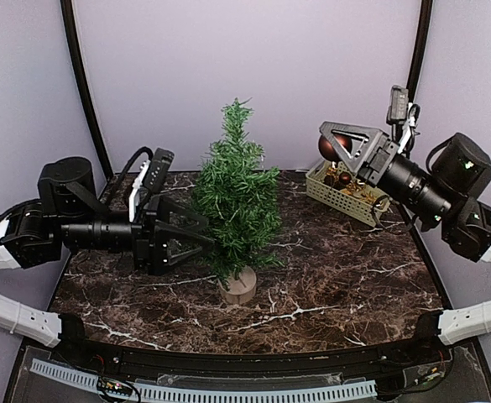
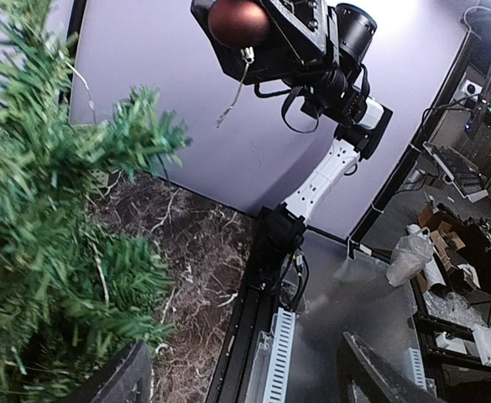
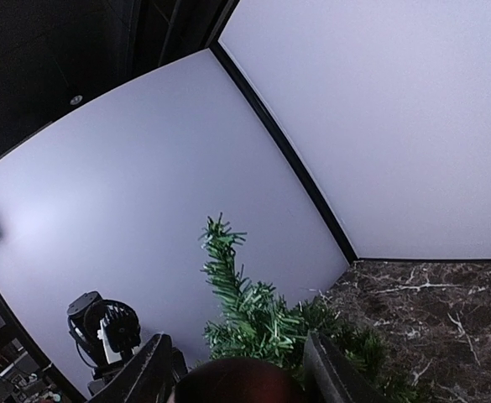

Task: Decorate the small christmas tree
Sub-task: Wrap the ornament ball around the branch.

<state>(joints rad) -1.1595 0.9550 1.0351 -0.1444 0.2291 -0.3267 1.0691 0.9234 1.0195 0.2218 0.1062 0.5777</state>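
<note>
- At the middle of the dark marble table (image 1: 337, 277), the small christmas tree (image 1: 237, 201) stands upright on its wooden stump.
- Left gripper (image 1: 205, 238), fingers spread, sits against the lower branches on the tree's left.
- Right gripper (image 1: 327, 141) clasps a dark red ball (image 1: 328, 152), raised above the basket (image 1: 358, 201) of ornaments at back right.

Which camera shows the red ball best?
The left wrist view: the red ball shows nearly whole, with its hanging loop. The top view shows only part; the right wrist view, only its upper edge.
</note>
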